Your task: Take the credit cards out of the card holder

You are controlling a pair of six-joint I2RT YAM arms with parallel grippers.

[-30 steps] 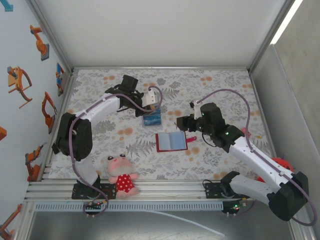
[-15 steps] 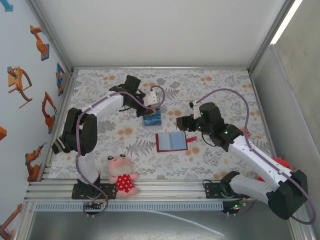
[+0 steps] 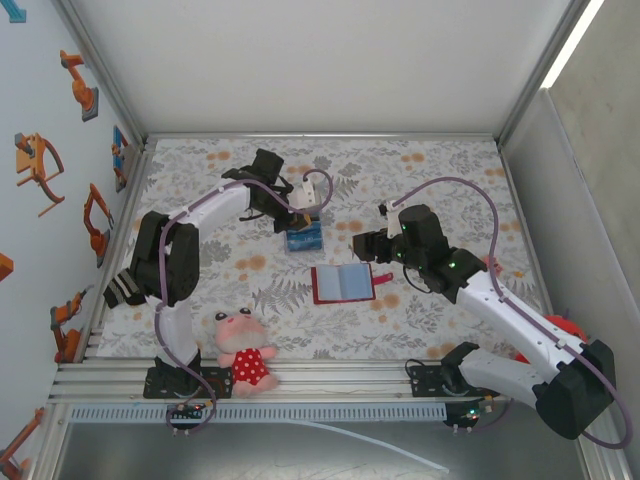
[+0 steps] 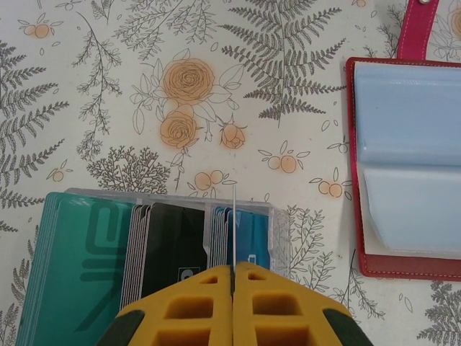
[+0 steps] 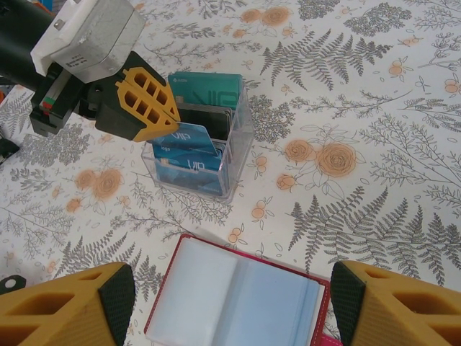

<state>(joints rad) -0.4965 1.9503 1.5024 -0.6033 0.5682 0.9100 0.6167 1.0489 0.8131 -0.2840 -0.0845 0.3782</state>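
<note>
table (image 3: 440,180): a flat top under a matte cloth printed with ferns and orange roses is lying beneath both grippers. It is probably giving light things some grip.
right gripper (image 3: 368,246): its yellow jaws are standing wide apart and empty, hovering over the wallet.
left gripper (image 4: 233,268): its jaws are pressing flat together on one card, directly above the box.
wallet (image 3: 343,283): red and book-like, it is lying open and flat below the right gripper and off to one side of the left one. It has a stitched, leathery cover and pale glossy sleeves that are looking empty (hard to be sure from here). It is likely soft and light, so it may be shifting if tugged, and pinning the cover looks wise.
box (image 5: 241,140): clear hard plastic with straight walls, sitting right under the left fingertips.
cards (image 4: 79,274): teal, black and blue, standing on edge in the box below the left gripper. They are probably thin, stiff, slick and very light.
held card (image 5: 181,138): blue with whitish lettering, hanging by its top edge from the left fingertips. Its lower part is dipping toward the box (touching or not, I cannot tell). The edge is looking like the only good hold, since the glossy faces could be slipping under a weak pinch.
</note>
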